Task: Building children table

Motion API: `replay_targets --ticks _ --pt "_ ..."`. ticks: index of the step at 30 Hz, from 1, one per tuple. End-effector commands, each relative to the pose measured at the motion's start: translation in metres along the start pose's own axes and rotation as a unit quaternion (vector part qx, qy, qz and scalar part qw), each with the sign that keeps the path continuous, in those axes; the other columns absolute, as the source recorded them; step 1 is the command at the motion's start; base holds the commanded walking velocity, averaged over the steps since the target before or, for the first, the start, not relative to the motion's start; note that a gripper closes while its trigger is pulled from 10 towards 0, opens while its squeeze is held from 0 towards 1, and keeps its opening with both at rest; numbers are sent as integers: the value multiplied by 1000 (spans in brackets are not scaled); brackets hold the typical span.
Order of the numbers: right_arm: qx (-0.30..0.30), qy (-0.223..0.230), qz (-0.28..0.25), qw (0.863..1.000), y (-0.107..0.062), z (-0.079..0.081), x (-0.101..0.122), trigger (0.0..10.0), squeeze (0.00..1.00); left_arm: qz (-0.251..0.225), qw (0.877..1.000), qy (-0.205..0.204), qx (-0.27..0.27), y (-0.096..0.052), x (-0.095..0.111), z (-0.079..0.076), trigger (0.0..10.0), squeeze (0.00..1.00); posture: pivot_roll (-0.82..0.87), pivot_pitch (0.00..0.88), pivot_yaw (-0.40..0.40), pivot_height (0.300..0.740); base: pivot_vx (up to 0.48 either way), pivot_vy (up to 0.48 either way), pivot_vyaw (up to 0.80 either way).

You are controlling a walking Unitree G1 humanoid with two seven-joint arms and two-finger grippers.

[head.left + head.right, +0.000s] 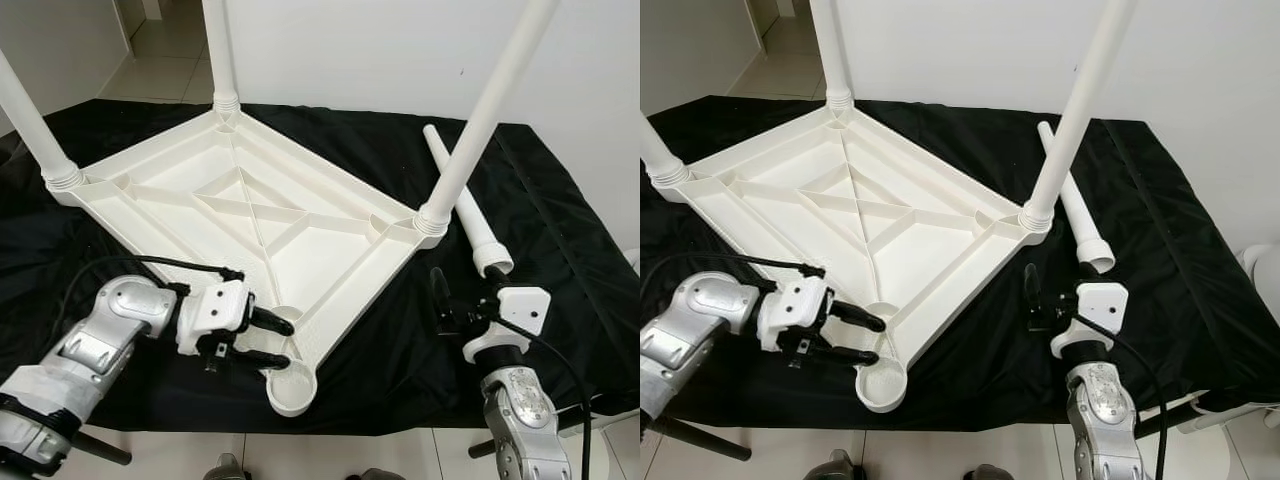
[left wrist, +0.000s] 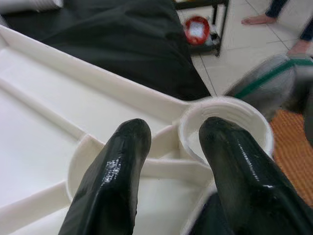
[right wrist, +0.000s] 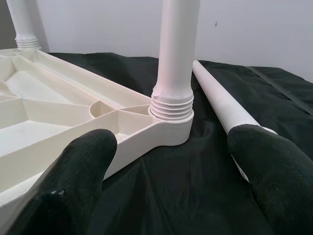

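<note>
White upturned tabletop point(image 1: 250, 215) fills frame centre, three legs fitted; left gripper point(image 1: 268, 339) and right gripper point(image 3: 171, 181) both have jaws apart.

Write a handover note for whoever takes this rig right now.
Left gripper: open, fingers astride the rim at the empty corner socket of the upturned white plastic tabletop.
Right gripper: open, holding nothing, near the loose white plastic leg lying on the black cloth.
Done: three legs stand in their sockets, one being the right corner leg.
Left: pick up the loose leg and fit it into the empty socket.
</note>
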State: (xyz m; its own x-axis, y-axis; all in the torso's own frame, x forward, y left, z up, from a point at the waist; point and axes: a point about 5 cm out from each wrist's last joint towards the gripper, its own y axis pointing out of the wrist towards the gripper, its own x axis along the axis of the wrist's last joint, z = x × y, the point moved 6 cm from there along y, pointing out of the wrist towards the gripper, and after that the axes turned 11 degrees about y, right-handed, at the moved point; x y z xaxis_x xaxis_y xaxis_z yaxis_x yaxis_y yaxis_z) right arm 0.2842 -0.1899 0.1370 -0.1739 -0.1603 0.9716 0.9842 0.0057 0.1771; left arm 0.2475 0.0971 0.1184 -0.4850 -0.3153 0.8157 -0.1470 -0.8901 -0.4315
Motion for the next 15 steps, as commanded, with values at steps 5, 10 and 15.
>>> replay_targets --ticks 5,10,15 --pt "3 3 0 1000 -1 2 -2 10000 0 17 998 32 -44 -7 -5 5 10000 0 27 30 -15 740 0 0 0" --pt "7 6 -1 1000 1 7 -3 10000 0 32 998 44 14 -15 -16 44 10000 698 16 32 -5 740 0 0 0" --pt "9 7 -1 1000 1 8 -3 10000 0 43 997 48 29 -16 -19 54 10000 1000 13 33 -1 740 0 0 0"
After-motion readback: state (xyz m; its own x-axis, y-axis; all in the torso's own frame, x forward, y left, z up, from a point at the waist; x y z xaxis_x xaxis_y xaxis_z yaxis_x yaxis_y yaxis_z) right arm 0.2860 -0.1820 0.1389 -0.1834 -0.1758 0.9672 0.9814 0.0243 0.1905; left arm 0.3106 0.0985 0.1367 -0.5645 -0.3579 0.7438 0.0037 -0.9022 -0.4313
